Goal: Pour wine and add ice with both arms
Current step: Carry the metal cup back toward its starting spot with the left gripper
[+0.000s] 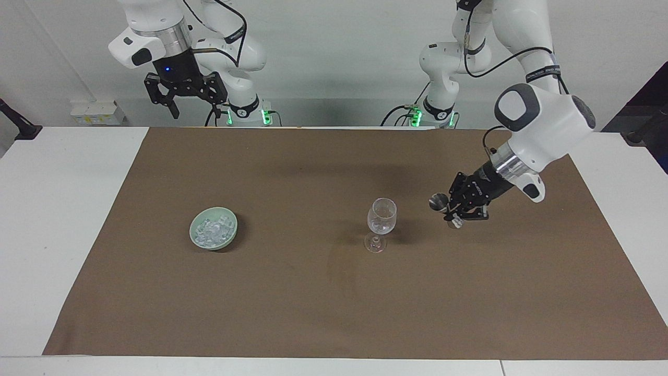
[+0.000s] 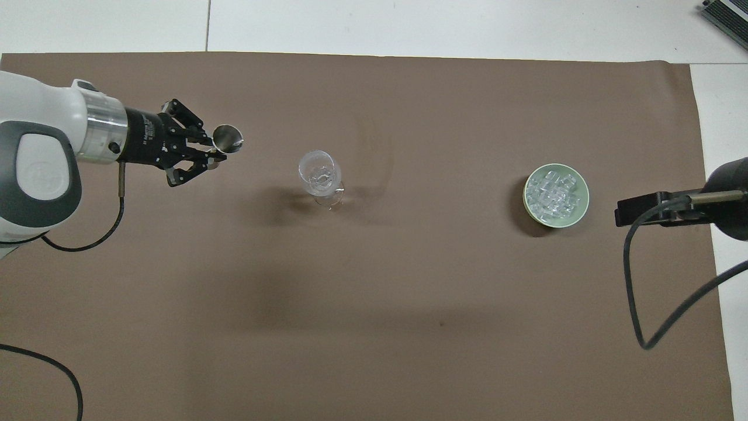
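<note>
Landmark: wine glass (image 1: 382, 215), upright mid-mat.

- Right gripper (image 1: 180, 94) waits high at base, fingers spread, empty.
- Ice (image 1: 213, 231) heaped in green bowl (image 1: 195, 236), toward right arm's end from glass, ready for your pickup.
- Left gripper (image 1: 460, 207) clamps steel jigger (image 1: 439, 201) upright, over mat beside glass, toward left arm's end.

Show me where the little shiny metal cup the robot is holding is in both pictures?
Facing view: the metal cup is in the left gripper, over the brown mat toward the left arm's end of the table.
Overhead view: the cup is in that gripper.
Shared landmark: the wine glass stands between the cup and the green bowl.
</note>
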{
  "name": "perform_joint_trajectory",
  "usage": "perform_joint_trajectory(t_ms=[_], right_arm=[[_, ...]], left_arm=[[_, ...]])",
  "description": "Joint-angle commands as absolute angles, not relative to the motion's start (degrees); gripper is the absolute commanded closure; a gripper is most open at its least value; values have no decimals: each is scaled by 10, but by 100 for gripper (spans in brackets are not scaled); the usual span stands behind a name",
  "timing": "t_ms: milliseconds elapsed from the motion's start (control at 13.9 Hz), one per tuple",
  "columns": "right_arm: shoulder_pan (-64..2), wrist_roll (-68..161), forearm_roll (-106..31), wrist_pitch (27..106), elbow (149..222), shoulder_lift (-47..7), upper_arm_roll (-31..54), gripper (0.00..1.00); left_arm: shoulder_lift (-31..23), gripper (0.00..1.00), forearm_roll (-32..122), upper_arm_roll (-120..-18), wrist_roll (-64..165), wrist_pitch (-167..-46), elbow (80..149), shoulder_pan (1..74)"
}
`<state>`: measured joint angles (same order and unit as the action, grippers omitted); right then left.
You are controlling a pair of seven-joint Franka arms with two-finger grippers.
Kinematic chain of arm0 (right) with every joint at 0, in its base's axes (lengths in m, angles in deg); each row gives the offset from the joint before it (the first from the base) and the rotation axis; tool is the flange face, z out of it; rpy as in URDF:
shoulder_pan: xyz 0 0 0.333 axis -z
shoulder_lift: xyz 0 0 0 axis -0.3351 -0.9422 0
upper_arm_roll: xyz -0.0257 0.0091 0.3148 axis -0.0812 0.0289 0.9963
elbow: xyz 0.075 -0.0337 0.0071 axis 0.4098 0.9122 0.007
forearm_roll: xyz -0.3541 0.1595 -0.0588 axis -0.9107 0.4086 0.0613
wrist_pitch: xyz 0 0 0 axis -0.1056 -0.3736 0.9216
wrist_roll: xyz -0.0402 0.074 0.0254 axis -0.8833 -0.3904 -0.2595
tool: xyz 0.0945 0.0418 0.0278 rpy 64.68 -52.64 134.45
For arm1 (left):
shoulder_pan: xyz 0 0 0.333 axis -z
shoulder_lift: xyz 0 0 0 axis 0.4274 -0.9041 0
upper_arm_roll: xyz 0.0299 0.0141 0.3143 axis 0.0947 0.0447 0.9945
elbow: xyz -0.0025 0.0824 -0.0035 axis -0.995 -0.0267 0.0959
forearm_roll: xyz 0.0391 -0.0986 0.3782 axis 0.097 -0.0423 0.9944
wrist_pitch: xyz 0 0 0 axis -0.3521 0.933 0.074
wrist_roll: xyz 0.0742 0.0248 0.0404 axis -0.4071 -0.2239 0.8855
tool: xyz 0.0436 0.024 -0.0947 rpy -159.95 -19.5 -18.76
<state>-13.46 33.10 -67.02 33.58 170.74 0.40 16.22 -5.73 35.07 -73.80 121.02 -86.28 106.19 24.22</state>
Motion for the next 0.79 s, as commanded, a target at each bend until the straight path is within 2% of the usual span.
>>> perform_joint_trajectory(t_ms=[0, 505, 721], right_arm=[[-123, 343, -659, 336, 1709, 7, 168, 0], [-122, 341, -661, 340, 1709, 7, 168, 0], [-90, 340, -660, 343, 1710, 6, 167, 0]], left_arm=[[-72, 100, 285, -744, 1191, -840, 1075, 195], [-102, 100, 172, -745, 1003, -792, 1123, 102], [-128, 100, 121, -745, 953, -766, 1134, 69]])
